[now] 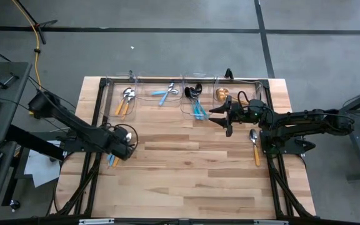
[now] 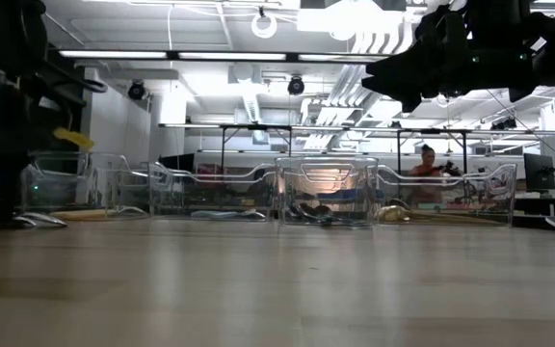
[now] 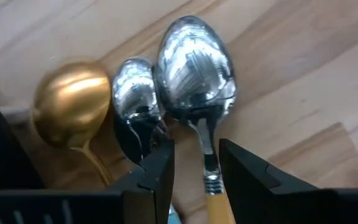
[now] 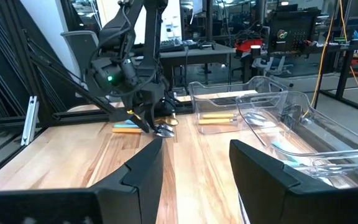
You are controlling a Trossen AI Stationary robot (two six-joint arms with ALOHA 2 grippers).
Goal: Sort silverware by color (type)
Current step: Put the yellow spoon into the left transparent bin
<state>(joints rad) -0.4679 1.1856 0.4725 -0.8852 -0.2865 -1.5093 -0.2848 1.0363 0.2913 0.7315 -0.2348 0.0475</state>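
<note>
Four spoons lie close together on the wood at the table's left: a gold spoon point(image 3: 70, 102), a small silver spoon point(image 3: 135, 90), a dark spoon partly under it and a larger silver spoon with an orange handle point(image 3: 194, 62). My left gripper point(image 3: 196, 171) points down over them point(image 1: 127, 147), open. Its fingers stand on either side of the larger spoon's neck point(image 3: 209, 163), with a gap on each side. One finger point(image 3: 157, 171) hides the small spoon's handle. My right gripper point(image 1: 224, 115) hangs level and open in front of the bins, holding nothing. Another orange-handled spoon point(image 1: 255, 147) lies flat beside the right arm.
Four clear bins point(image 1: 167, 84) line the far edge, holding orange-handled point(image 1: 127, 100), light-blue-handled point(image 1: 165, 92), black point(image 1: 195, 103) and gold point(image 1: 220, 95) pieces. A black frame rail point(image 1: 99, 112) runs along the table's left side. Bare wood fills the middle and the near half.
</note>
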